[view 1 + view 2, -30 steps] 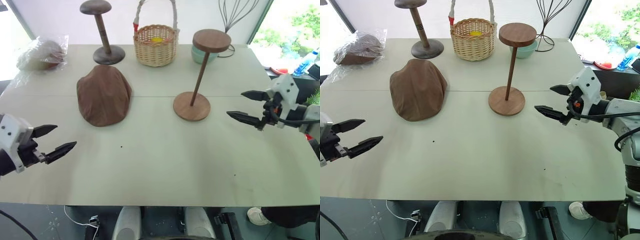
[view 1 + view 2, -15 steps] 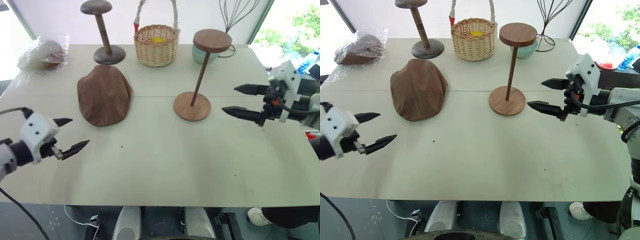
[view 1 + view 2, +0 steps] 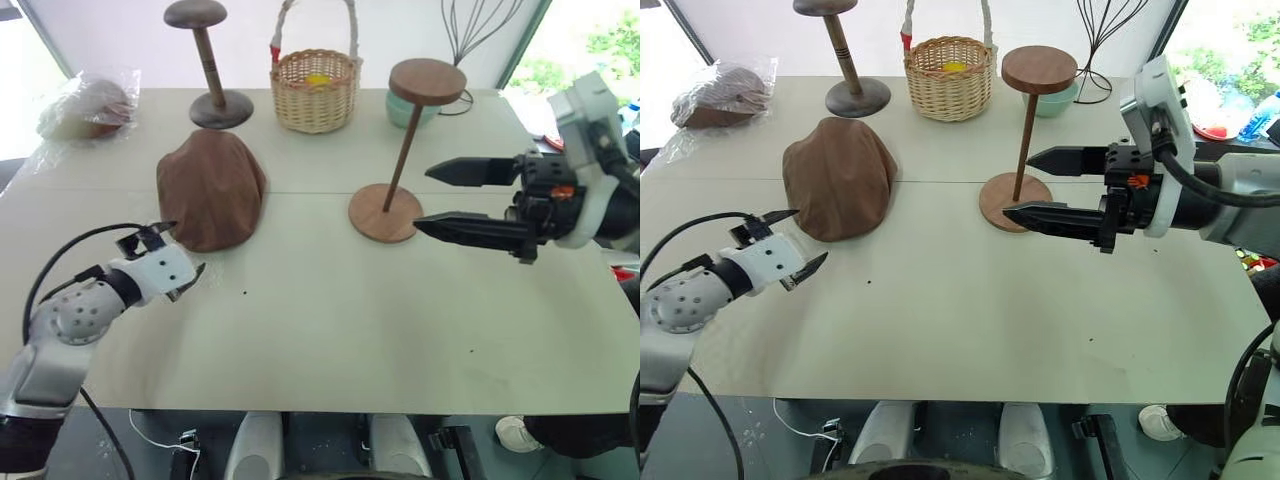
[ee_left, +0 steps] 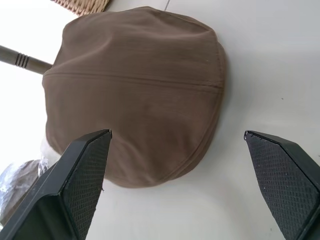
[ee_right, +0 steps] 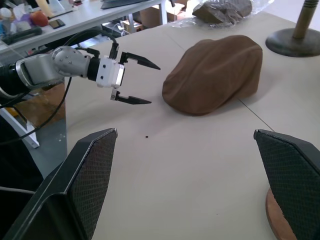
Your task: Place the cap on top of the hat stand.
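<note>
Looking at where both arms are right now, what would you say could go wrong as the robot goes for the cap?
1. The cap is soft and lies flat on the table; the open left hand, level with its near edge, may push it along rather than get under it.
2. The open right hand hangs close to the hat stand, whose thin stem could tip if bumped.
3. The darker stand right behind the cap could be mistaken for the target.

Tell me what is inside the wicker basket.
Inside the basket, something yellow shows just above the rim. The wicker wall covers the rest of it, so I cannot tell what it is or whether anything else lies beneath.
</note>
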Available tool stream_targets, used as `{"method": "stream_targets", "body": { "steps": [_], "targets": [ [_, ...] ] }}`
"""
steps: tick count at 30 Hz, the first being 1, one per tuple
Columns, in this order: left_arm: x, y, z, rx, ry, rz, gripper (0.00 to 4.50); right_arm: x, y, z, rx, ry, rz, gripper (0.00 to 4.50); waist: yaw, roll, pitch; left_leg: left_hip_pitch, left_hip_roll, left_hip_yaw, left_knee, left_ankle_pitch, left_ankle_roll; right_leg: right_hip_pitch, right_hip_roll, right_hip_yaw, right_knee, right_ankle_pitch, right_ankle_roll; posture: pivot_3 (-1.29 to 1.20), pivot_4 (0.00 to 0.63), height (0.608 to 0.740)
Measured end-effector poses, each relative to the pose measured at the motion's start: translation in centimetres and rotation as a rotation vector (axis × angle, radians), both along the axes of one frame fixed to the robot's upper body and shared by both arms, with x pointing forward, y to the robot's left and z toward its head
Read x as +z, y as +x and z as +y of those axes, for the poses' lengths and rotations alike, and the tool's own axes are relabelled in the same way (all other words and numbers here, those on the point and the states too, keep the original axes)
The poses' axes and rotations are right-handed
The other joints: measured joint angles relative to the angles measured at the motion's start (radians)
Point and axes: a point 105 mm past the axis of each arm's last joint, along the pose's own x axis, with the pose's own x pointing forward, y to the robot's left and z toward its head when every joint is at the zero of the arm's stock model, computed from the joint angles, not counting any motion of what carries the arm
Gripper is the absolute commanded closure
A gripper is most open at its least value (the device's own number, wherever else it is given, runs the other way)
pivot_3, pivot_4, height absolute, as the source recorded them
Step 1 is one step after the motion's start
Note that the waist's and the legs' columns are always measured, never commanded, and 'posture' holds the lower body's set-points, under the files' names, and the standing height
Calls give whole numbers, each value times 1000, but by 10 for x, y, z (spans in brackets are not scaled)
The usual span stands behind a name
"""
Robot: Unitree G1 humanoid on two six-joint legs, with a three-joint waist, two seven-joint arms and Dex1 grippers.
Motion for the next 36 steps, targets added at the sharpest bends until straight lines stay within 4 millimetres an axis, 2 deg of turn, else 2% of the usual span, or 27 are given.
{"method": "stream_targets", "body": {
  "steps": [5,19,25,31,34,36],
  "targets": [
    [-18,15,-15,-27,19,-23,43,-1,0,1,-14,6,9,0,11,0,0,0,0,0,0,0,0,-1,0,0,2,0,0,0,150,728],
    [-19,60,-37,-42,96,-191,43,0,-2,5,-24,-13,7,0,15,1,0,2,0,0,4,0,0,1,0,0,9,1,0,0,150,728],
    [-18,75,-38,-25,120,-225,43,1,-2,6,-26,-14,-7,0,14,1,-1,2,0,0,4,0,0,1,0,0,9,3,0,0,150,728],
    [-21,82,-39,-24,148,-246,43,1,0,8,-28,-10,-14,0,15,1,-1,3,1,0,4,0,0,1,0,-1,9,5,1,0,150,728],
    [-22,84,-41,-33,159,-246,840,1,-1,8,-22,-6,-19,0,14,1,-1,3,1,0,4,0,0,1,0,-1,9,7,1,0,150,728],
    [-29,84,-41,-34,164,-228,1851,0,-1,8,-20,-6,-18,0,12,1,-1,3,1,0,4,0,0,1,0,-1,8,7,1,0,150,728]
  ]
}}
